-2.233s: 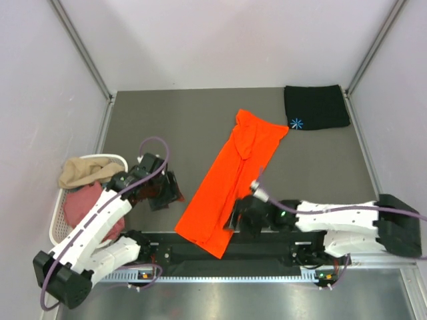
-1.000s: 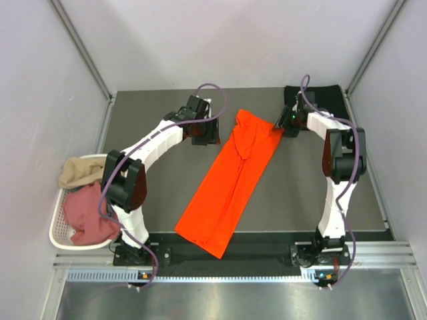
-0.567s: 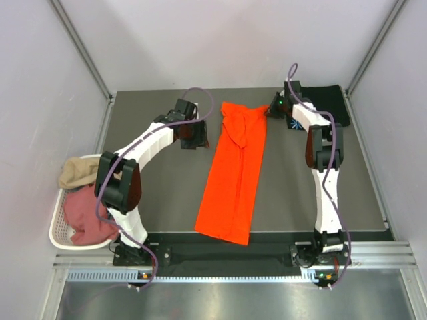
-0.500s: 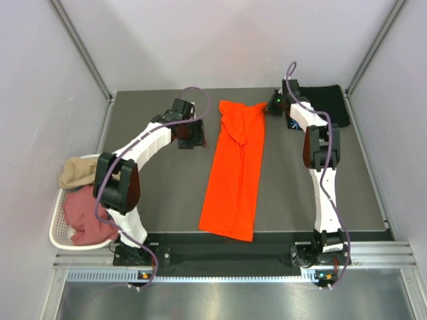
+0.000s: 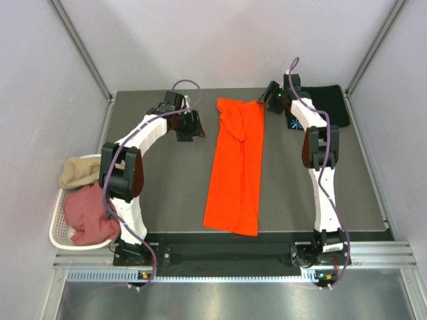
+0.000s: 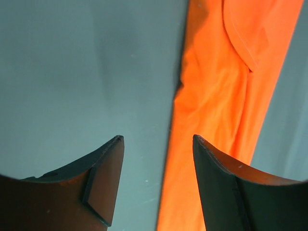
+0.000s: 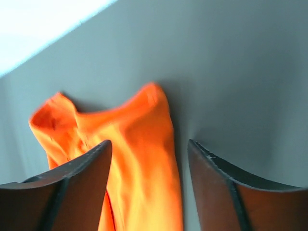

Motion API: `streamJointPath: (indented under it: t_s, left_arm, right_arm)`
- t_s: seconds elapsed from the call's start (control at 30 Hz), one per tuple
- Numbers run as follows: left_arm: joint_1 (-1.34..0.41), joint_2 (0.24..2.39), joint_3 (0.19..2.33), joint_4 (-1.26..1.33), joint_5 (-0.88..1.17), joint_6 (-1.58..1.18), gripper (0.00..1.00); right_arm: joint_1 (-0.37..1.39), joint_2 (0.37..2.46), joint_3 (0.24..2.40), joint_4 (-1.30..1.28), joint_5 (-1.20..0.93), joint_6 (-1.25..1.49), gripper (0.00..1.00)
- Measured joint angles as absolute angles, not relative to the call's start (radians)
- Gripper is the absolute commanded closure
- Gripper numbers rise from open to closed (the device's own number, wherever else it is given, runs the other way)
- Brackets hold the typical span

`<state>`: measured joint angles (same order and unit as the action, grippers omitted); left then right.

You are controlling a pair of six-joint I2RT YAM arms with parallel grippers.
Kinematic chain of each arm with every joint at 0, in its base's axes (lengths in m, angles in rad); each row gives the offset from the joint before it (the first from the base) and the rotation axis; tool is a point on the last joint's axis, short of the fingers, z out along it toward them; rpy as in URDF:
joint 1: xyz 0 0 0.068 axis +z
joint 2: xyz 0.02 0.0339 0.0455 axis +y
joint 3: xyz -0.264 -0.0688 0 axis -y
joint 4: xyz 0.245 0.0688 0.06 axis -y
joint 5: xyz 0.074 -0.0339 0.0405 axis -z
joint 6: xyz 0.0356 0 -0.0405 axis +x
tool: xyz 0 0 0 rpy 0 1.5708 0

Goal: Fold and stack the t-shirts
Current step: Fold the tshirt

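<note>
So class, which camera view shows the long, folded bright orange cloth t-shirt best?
Top external: the whole bright orange cloth t-shirt lies in view. Left wrist shows only one stretch of it; right wrist, a blurred end.

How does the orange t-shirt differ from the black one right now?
The orange t-shirt lies as a long narrow strip down the middle of the table; the black t-shirt is a compact folded rectangle at the far right corner. The orange one is far longer than the black one. Both lie flat on the table.
</note>
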<state>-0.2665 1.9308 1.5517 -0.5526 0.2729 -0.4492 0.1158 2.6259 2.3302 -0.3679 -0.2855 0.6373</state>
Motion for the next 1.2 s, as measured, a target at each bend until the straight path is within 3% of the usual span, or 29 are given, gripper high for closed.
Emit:
streamJointPath:
  t_s: [0.23, 0.47, 0.8, 1.0, 1.2]
  left_arm:
    - [-0.273, 1.937, 1.512, -0.529, 0.36, -0.483, 0.36]
    - [-0.286, 1.919, 1.327, -0.486, 0.413, -0.522, 0.39]
    - [-0.404, 1.611, 1.006, -0.524, 0.431, -0.564, 0.41]
    - [-0.475, 1.496, 0.894, -0.533, 0.43, -0.617, 0.41]
    - [-0.487, 1.48, 0.805, -0.533, 0.419, -0.664, 0.41]
  right_arm:
    - [0.086, 2.397, 2.154, -0.563, -0.292, 0.524, 0.32]
    - [0.076, 2.041, 1.79, -0.601, -0.371, 0.475, 0.32]
    - [0.197, 1.621, 1.176, -0.62, -0.509, 0.385, 0.24]
    - [0.28, 1.44, 0.888, -0.638, -0.562, 0.349, 0.26]
    - [0.292, 1.359, 0.717, -0.625, -0.578, 0.351, 0.34]
